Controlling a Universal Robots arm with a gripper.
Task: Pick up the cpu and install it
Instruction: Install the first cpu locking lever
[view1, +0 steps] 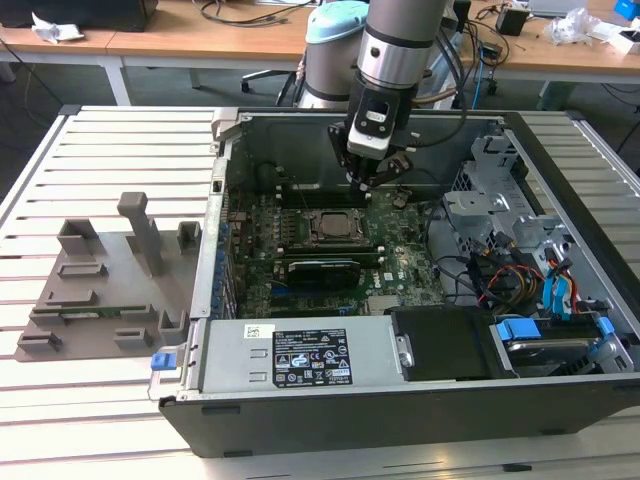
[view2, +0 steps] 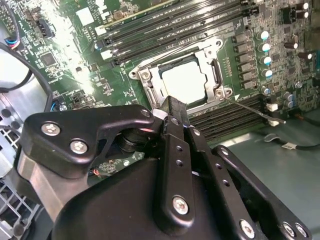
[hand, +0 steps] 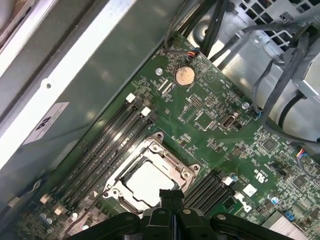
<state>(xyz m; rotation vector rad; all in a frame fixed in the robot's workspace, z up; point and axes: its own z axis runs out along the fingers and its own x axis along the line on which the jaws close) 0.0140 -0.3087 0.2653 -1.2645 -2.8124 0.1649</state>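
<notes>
The cpu (hand: 150, 180) lies flat inside the socket (hand: 175, 160) on the green board (hand: 215, 145). Just above the socket hang the jaws, pressed together and holding nothing. The cpu looks light, thin, stiff and easy to hurt. Pinching its side edges seems safest.

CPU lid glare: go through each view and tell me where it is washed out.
Second wrist view: the cpu is blown out to near white, and a glare streak crosses the motherboard. First wrist view: the cpu is bright but evenly pale, edges readable. Exterior view: the cpu reads dull grey, with no glare.
</notes>
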